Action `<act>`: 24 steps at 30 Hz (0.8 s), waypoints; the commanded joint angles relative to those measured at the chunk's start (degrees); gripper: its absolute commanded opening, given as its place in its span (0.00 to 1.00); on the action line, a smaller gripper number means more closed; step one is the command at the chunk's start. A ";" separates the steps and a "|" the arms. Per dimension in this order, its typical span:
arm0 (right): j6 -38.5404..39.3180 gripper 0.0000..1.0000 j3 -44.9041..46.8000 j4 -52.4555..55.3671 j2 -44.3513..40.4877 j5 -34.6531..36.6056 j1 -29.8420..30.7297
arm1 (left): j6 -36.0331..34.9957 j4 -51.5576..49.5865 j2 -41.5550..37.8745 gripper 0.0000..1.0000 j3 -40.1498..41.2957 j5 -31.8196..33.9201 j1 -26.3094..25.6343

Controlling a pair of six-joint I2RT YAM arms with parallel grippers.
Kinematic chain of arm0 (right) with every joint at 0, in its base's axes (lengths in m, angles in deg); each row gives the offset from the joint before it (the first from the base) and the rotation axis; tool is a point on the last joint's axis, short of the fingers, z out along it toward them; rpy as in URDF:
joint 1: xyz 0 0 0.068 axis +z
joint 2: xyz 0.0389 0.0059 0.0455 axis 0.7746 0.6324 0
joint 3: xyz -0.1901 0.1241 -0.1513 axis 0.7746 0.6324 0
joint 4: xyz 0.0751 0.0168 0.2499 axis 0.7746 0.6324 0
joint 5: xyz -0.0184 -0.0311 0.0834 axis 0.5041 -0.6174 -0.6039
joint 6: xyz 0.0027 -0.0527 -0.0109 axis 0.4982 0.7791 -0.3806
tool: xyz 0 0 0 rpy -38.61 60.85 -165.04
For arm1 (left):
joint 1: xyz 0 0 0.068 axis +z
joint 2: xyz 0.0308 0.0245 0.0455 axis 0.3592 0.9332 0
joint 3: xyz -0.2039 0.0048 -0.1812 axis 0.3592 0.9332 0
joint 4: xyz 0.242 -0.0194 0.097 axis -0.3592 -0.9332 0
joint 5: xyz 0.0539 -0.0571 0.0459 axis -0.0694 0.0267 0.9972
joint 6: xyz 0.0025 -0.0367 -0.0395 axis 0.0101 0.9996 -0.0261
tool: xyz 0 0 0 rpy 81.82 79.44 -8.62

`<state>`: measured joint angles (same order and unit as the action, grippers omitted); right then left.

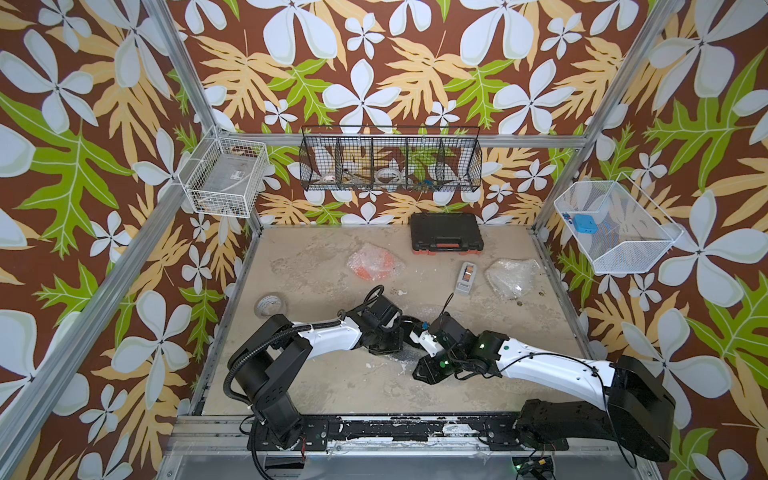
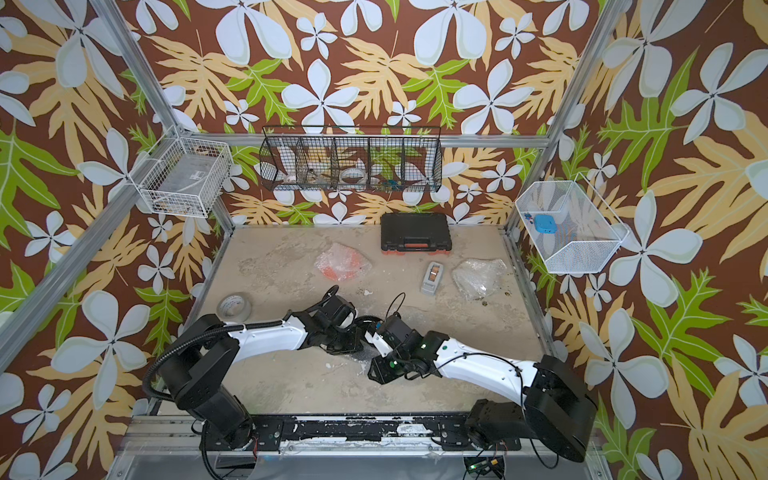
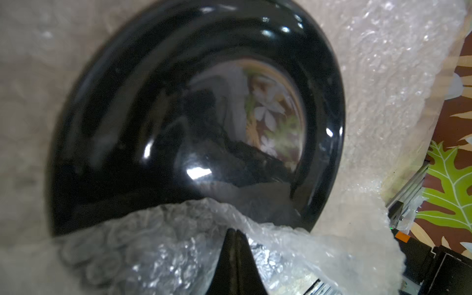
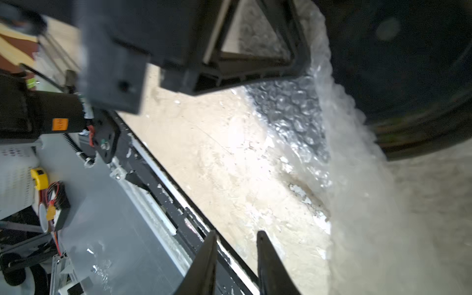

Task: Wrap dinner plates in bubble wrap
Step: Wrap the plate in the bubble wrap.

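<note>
In the left wrist view a glossy black dinner plate [image 3: 194, 115] lies on a sheet of bubble wrap [image 3: 383, 89]. My left gripper [image 3: 236, 231] is shut on an edge of the wrap, which is pulled up over the plate's rim. My right gripper [image 4: 236, 235] stands open with nothing between its fingers, beside the wrap's edge [image 4: 293, 122] and pointing at the table's front rail. In both top views the two arms meet over this plate and hide it. An orange plate [image 1: 371, 265] sits wrapped farther back. A second wrapped bundle [image 1: 513, 276] lies to the right.
A whitish tape roll [image 1: 271, 305] lies at the left, a grey tape dispenser [image 1: 466, 278] right of centre, and a black case [image 1: 446, 232] at the back wall. Wire baskets [image 1: 390, 164] hang on the walls. The metal front rail [image 4: 163, 194] runs close to the right gripper.
</note>
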<state>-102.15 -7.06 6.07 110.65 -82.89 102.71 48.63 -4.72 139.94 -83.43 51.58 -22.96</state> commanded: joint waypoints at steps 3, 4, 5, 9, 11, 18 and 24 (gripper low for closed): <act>-3.73 0.34 -2.33 4.51 3.20 18.74 -0.51 | -1.63 -3.08 2.39 0.05 -1.31 0.75 0.24; -3.73 0.35 -2.83 5.22 3.63 21.48 -1.81 | -1.81 -3.36 2.61 0.05 -1.32 0.84 0.24; -3.90 0.38 -2.92 5.63 3.84 23.37 -3.60 | -1.98 -3.60 2.80 0.05 -1.32 0.88 0.24; -2.71 0.42 -0.81 3.14 2.64 25.46 -12.25 | -2.18 -4.47 2.73 0.05 -0.85 1.19 0.24; -1.45 0.43 1.05 1.35 1.87 24.88 -16.62 | -2.10 -4.56 2.54 0.05 -0.37 1.13 0.34; 1.86 0.43 5.56 1.52 -2.30 19.95 -29.55 | -1.92 -4.60 2.10 0.05 0.43 0.84 0.50; -3.55 0.64 7.73 5.81 -15.30 14.56 -31.47 | -2.07 -4.70 2.02 0.05 0.59 0.78 0.59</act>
<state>-102.89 -0.08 8.87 98.58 -64.64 71.39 47.04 -3.43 141.60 -83.54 49.75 -22.50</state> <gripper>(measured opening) 0.630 0.054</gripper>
